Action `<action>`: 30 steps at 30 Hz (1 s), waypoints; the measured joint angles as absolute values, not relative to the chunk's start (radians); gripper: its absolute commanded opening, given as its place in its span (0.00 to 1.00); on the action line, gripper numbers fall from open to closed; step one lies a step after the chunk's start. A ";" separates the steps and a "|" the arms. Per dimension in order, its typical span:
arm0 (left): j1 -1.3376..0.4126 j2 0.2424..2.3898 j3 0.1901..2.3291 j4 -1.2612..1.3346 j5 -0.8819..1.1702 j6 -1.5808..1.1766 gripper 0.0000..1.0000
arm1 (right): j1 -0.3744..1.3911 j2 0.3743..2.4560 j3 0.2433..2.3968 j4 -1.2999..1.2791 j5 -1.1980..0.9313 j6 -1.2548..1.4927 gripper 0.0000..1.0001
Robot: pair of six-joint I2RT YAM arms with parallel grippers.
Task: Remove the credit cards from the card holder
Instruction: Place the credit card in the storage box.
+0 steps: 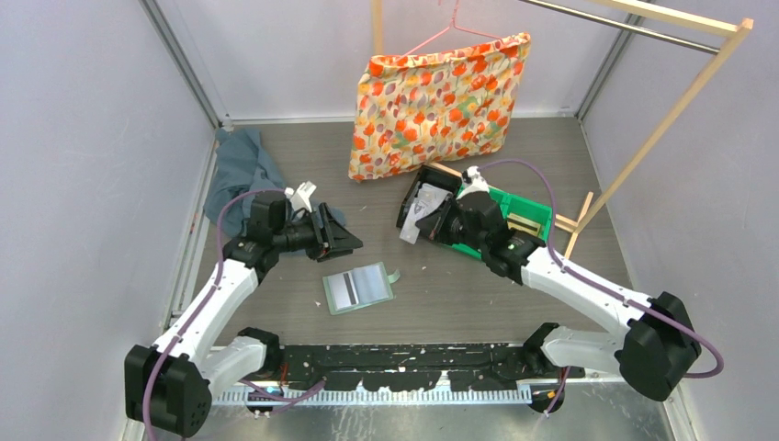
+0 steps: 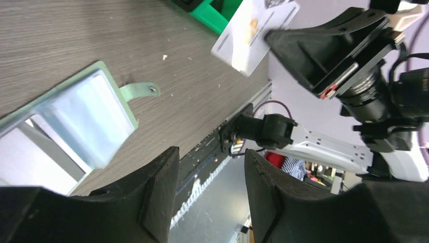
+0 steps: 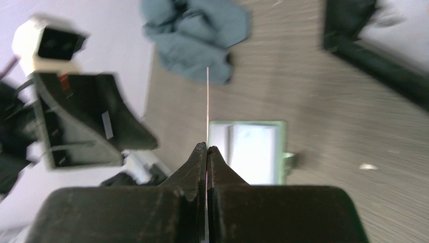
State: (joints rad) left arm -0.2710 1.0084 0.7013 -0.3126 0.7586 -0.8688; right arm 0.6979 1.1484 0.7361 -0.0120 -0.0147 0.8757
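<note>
We see a pale sage-green card holder [image 1: 375, 283] on the grey-brown wood-grain bench [image 1: 459, 303]; a whitish striped credit card [image 1: 347, 288], its stripe dark, shows through the clear pocket. The white credit card [image 2: 253, 33] in the black right gripper [image 3: 207, 148] carries an orange mark. The cushion [image 1: 439, 103] bears orange flowers on cream; the cloth [image 1: 241, 170] is blue-grey and the bin [image 1: 514, 200] bright green.

Grey wood-grain table [image 1: 459, 303], three things lying on it.
The open sage-green card holder [image 1: 358, 288] lies flat at seven o'clock from centre; a crumpled blue-grey cloth [image 1: 241, 170] lies at ten; a bright green bin [image 1: 514, 200] sits at three.
</note>
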 measured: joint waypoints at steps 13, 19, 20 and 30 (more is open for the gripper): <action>-0.271 0.933 0.691 -0.377 0.680 -0.847 0.50 | 0.482 1.449 1.246 -0.425 -0.067 0.324 0.01; -0.271 0.925 0.650 -0.366 0.682 -0.856 0.49 | 0.444 1.617 1.404 -0.511 -0.197 0.017 0.01; -0.271 0.923 0.647 -0.368 0.682 -0.856 0.49 | 0.446 1.639 1.404 -0.527 -0.212 -0.033 0.01; -0.271 0.880 0.642 -0.369 0.682 -0.852 0.49 | 0.450 1.753 1.467 -0.630 -0.289 -0.347 0.01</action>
State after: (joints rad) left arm -0.2710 0.8799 0.6422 -0.3695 0.6823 -0.8520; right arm 0.4500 1.7527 1.4666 -0.6304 -0.2893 -0.3470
